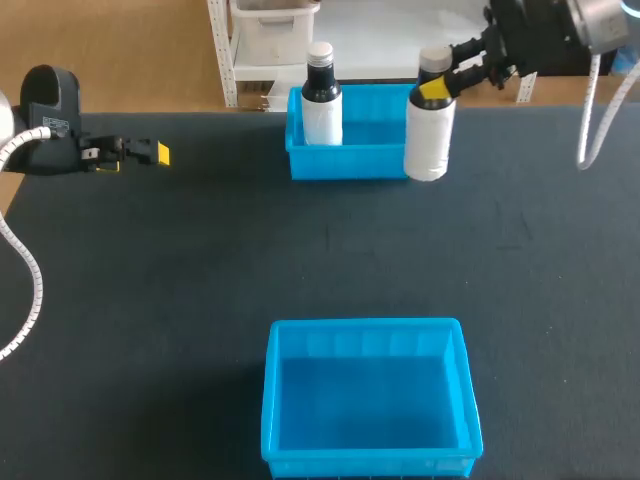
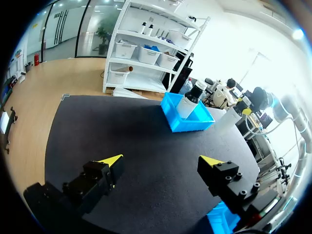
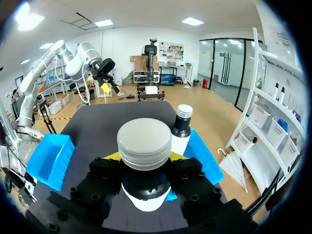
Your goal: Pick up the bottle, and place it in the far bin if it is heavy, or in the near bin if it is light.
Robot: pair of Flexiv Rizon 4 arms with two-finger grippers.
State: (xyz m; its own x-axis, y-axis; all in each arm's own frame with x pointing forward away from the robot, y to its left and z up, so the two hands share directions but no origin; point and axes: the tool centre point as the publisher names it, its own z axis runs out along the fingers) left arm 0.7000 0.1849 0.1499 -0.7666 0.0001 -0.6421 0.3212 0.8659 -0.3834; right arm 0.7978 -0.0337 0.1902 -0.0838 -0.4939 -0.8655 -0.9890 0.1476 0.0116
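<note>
A white bottle with a grey cap (image 1: pixel 430 125) is upright at the right end of the far blue bin (image 1: pixel 345 162), covering its front right corner. My right gripper (image 1: pixel 437 88) is shut on its neck; in the right wrist view the cap (image 3: pixel 145 144) sits between the yellow tips of that gripper (image 3: pixel 145 158). A second white bottle with a black neck (image 1: pixel 321 95) stands inside the far bin's left part. The near blue bin (image 1: pixel 370 465) lies empty at the table's front. My left gripper (image 2: pixel 163 163) is open over the table's left side, holding nothing.
The black table mat (image 1: pixel 200 270) lies bare between the two bins. In the left wrist view the far bin (image 2: pixel 187 122) and its bottle (image 2: pixel 191 100) are far ahead, and a corner of the near bin (image 2: pixel 222 220) shows beside the right finger.
</note>
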